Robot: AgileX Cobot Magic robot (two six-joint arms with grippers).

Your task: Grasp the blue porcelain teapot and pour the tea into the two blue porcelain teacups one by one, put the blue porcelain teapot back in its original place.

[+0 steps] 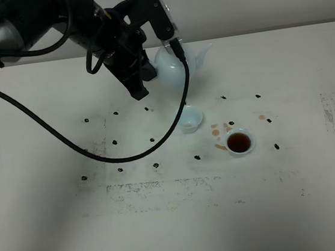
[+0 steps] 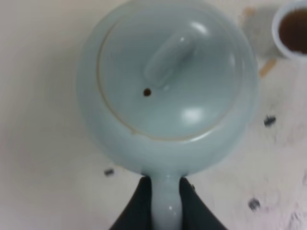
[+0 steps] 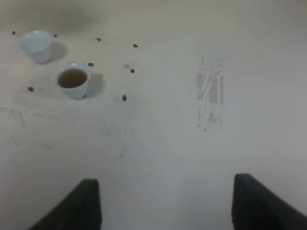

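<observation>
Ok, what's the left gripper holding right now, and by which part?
The blue porcelain teapot, pinched at its handle between the fingers of the left gripper. The right gripper is open, holding nothing.

One teapot (image 1: 169, 74), two cups in all, namely one full teacup (image 1: 239, 142) and one empty teacup (image 1: 190, 120), one desk (image 1: 59, 235), over a dozen small black marks (image 1: 116, 113).

The robot's left arm (image 1: 29, 23) stretches in from the upper left of the overhead view, black wrist angled steeply downward. Its left hand (image 2: 165, 194) is clamped tight, both fingers (image 2: 142, 203) pressed on either side of the straight handle of the blue porcelain teapot (image 2: 168, 86). The right hand (image 3: 170, 206), seen only from its own wrist camera, has its two dark fingers spread wide apart with nothing between them.
</observation>
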